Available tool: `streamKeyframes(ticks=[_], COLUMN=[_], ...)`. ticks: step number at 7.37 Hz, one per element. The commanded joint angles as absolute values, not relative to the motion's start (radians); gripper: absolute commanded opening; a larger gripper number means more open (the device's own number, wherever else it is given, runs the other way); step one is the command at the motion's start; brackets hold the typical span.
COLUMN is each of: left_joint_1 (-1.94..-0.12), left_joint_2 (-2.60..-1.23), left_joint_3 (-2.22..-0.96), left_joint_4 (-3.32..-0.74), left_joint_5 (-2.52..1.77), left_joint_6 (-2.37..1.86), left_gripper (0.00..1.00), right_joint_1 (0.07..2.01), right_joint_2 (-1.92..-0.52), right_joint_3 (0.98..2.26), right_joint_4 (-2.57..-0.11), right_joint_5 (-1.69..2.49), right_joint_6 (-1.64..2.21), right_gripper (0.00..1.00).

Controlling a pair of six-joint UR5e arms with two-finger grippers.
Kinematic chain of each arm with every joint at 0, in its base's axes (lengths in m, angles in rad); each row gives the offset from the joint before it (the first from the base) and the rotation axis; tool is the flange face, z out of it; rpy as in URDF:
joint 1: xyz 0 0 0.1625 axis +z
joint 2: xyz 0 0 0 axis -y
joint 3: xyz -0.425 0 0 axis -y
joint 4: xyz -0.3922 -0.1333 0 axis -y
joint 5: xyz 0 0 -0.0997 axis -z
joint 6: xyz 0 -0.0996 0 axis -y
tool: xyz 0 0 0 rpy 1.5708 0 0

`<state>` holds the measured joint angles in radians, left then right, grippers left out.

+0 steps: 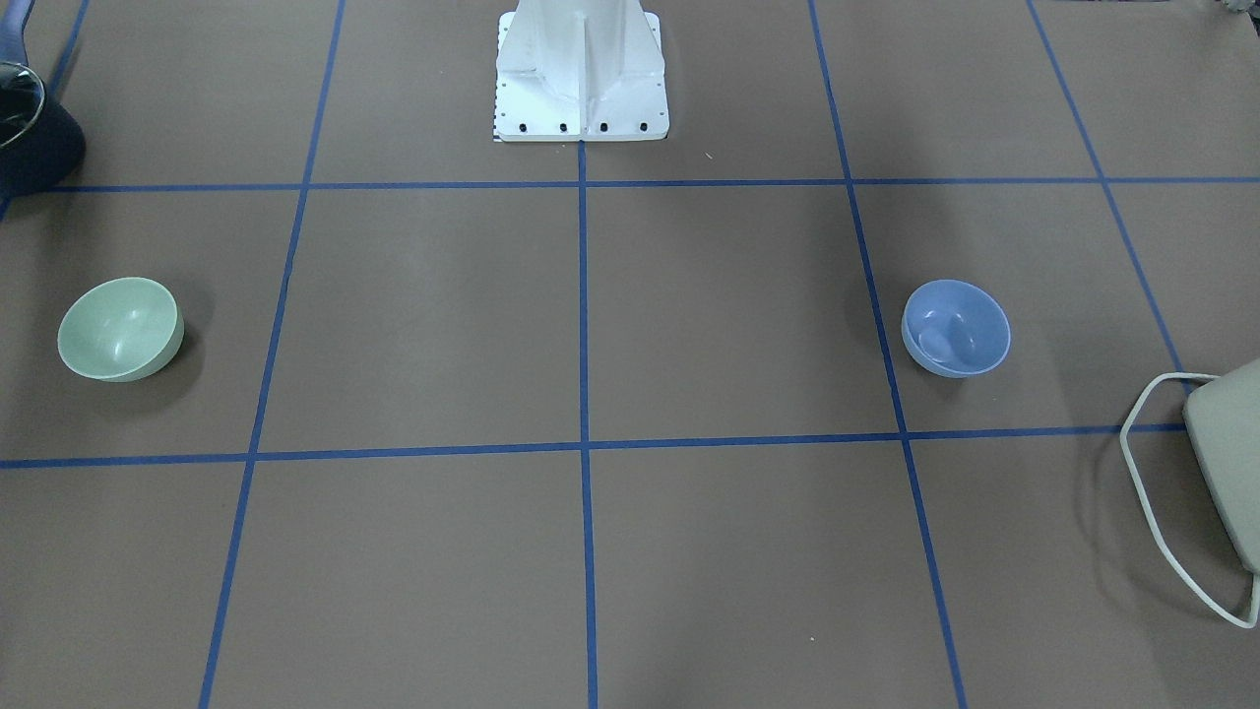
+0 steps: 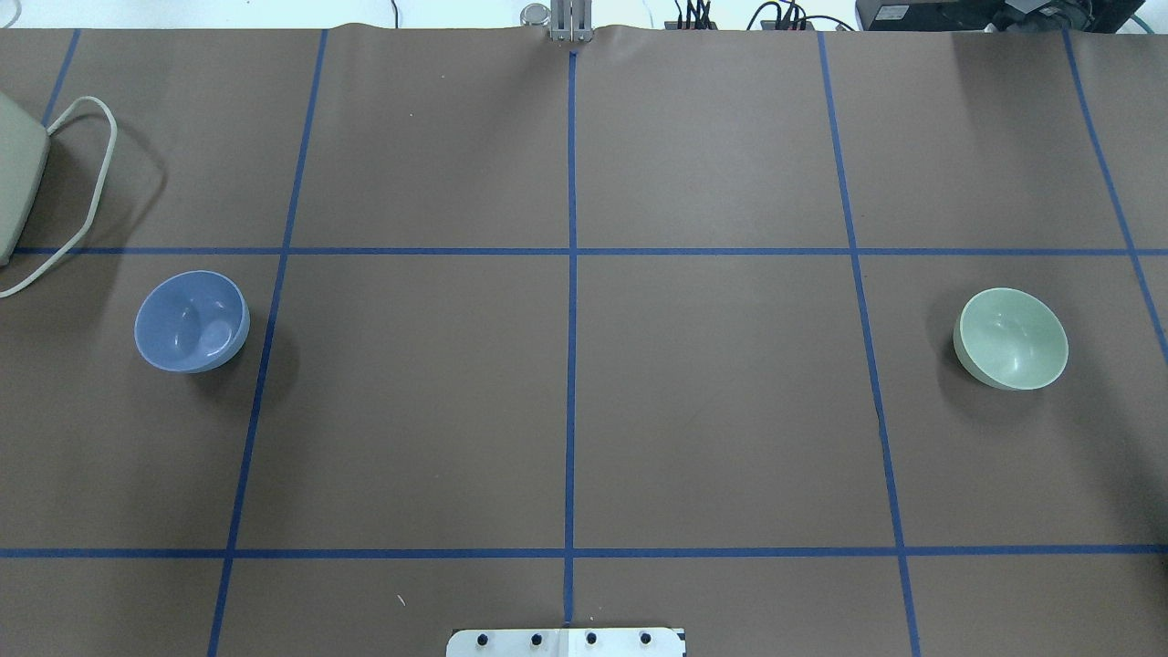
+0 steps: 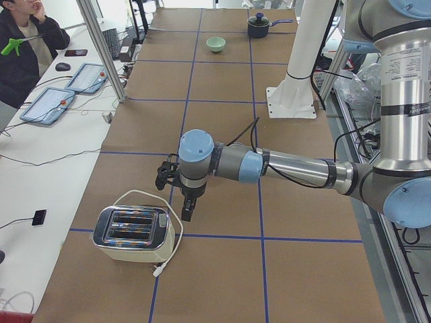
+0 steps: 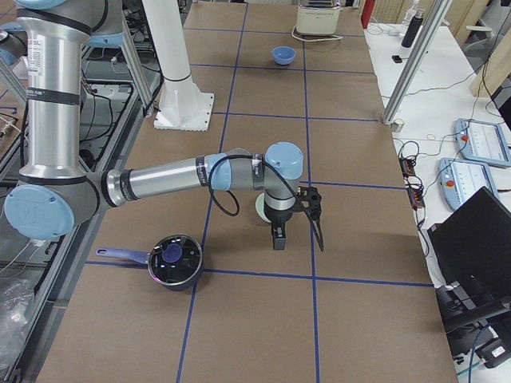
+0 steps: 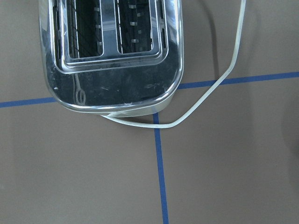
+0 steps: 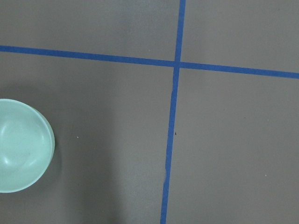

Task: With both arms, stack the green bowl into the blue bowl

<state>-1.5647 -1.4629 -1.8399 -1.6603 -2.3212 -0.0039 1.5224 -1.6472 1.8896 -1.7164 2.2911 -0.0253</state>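
Overhead exterior view: the green bowl [image 2: 1011, 338] sits open side up on the brown desk [image 2: 712, 411], far to the robot's right. The blue bowl [image 2: 192, 321] sits the same way far to its left. The two are well apart, with blue-taped squares between them. A cream toaster [image 2: 16, 173] with a looping cord stands beyond the blue bowl at the desk's left edge.

In the side cameras, the left arm [image 3: 289, 168] reaches out high over the desk, and the left fingers [image 3: 186, 210] point down near the toaster. The right arm [image 4: 168, 179] is stretched out likewise. The right fingers [image 4: 278, 239] hang well above and to one side of the green bowl, which is partly hidden behind the wrist. A dark lidded pot [image 4: 174, 261] stands near that arm.

I cannot tell how far either pair of fingers is parted, but they hold nothing. The wrist cameras show only the toaster's top and part of the green bowl.
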Motion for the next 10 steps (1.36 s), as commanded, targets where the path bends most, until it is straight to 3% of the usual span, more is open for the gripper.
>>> streamKeyframes(ticks=[1, 3, 6, 10], left_joint_1=[-1.565, -1.566, -1.545, -1.223], left_joint_2=[-1.468, -1.540, -1.542, -1.526], left_joint_3=[-1.829, -1.764, -1.760, -1.770], left_joint_4=[-1.831, -1.939, -1.997, -2.041], left_joint_5=[-2.322, -2.332, -2.333, -2.318], left_joint_6=[-0.005, -0.003, -0.079, -0.537], left_gripper=[0.98, 0.98, 0.98, 0.98], right_joint_1=[1.520, 1.522, 1.493, 1.246], right_joint_2=[-1.629, -1.629, -1.617, -1.614], right_joint_3=[1.858, 1.784, 1.793, 1.905], right_joint_4=[-1.518, -1.323, -1.278, -1.278], right_joint_5=[2.287, 2.325, 2.376, 2.232], right_joint_6=[-0.021, -0.020, 0.062, 0.493], right_gripper=[1.00, 1.00, 1.00, 1.00])
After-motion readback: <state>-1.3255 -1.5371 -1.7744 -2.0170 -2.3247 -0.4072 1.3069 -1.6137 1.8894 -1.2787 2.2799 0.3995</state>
